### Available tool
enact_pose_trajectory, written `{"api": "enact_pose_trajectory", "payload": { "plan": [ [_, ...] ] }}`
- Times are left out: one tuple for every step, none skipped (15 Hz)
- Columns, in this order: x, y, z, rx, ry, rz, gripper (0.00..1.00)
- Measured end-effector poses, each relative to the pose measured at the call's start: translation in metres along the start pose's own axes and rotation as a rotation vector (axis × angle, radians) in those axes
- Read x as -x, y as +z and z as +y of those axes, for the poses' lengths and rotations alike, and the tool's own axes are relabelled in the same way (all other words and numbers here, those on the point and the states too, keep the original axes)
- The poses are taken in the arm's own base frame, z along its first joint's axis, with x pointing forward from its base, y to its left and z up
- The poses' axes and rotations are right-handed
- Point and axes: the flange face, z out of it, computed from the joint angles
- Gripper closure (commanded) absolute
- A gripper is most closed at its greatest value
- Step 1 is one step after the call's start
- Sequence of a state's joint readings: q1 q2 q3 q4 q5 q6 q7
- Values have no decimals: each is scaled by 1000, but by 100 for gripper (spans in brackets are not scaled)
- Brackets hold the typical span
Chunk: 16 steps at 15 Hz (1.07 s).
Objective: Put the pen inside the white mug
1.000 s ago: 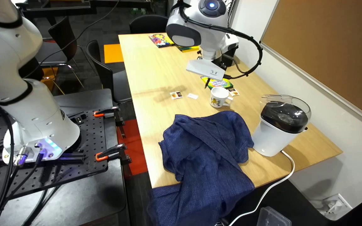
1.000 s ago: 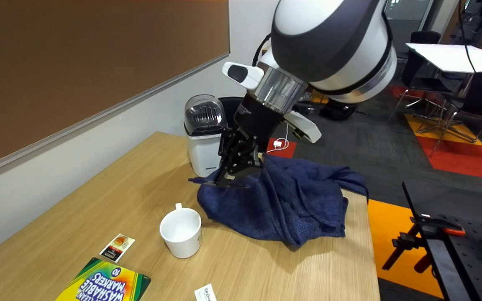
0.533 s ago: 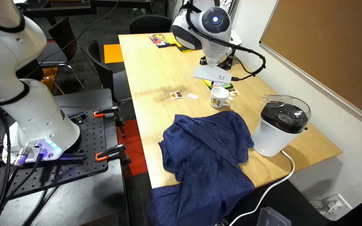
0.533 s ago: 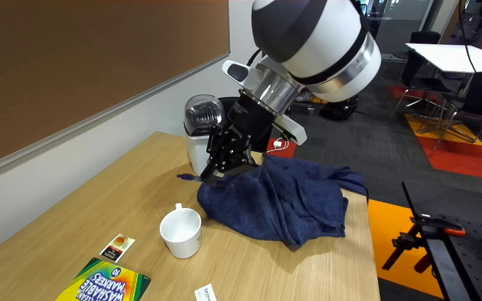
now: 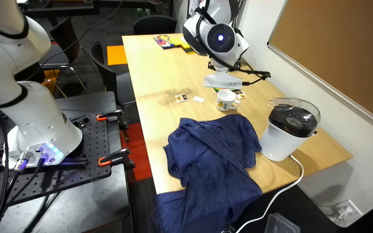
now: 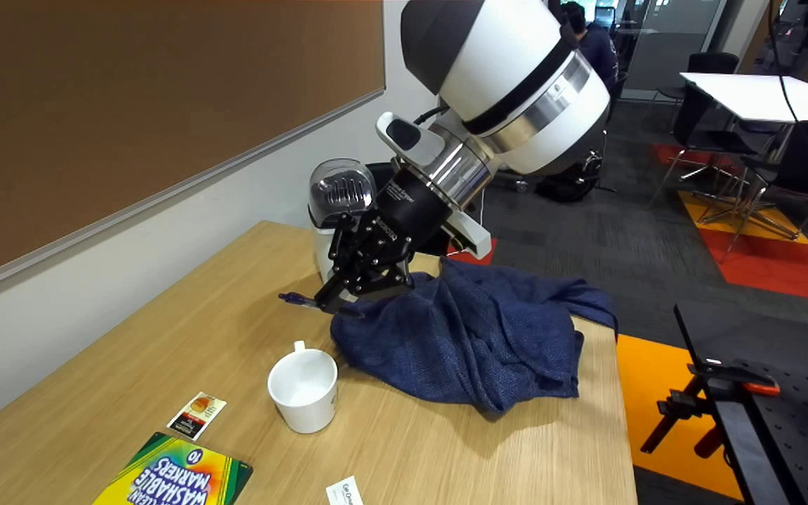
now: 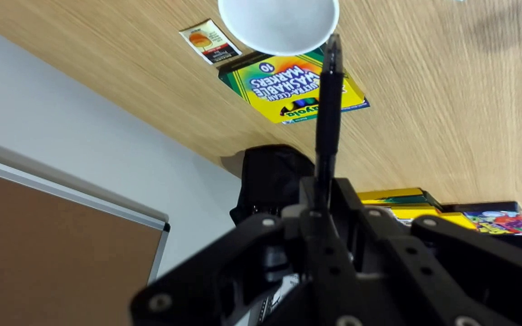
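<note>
Hand [image 7: 324, 190]: pinched on the pen [image 7: 328, 111], which juts ahead of it.
White mug [image 6: 304, 390]: upright on the surface [image 6: 236, 337], lower than the hand.
Pen angle: nearly level; best tipped steeply over the mug's mouth.
Release: likely safest with the tip inside the rim.

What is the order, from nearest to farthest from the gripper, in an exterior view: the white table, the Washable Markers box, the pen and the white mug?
In an exterior view:
1. Pen: held in the gripper.
2. White mug: upright, below the gripper in the picture.
3. Washable Markers box: farther, toward the lower left.
4. White table: background, upper right.
</note>
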<state>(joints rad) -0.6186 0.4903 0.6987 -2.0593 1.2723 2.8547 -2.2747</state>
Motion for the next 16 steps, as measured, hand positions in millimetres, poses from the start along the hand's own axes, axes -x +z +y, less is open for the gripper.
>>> {"api": "enact_pose_trajectory", "payload": {
  "plan": [
    [2, 3, -1, -1, -12, 16, 97],
    [4, 7, -2, -2, -23, 31, 97],
    [6, 10, -3, -4, -36, 44, 97],
    [8, 14, -4, -5, -51, 55, 97],
    [10, 18, -5, -6, -67, 67, 97],
    [11, 22, -6, -6, -81, 77, 97],
    [12, 25, -7, -5, -94, 89, 97],
    [13, 28, -8, -1, -103, 103, 97],
    [12, 30, -5, -2, -107, 115, 97],
    [8, 30, 1, 4, -109, 130, 97],
    [4, 30, 8, 13, -112, 146, 97],
    [0, 30, 14, 22, -112, 160, 97],
    [-3, 30, 20, 31, -111, 173, 97],
    [-5, 31, 25, 38, -107, 184, 97],
    [-5, 34, 27, 40, -100, 193, 97],
    [-3, 38, 28, 39, -90, 200, 97]
  ]
}}
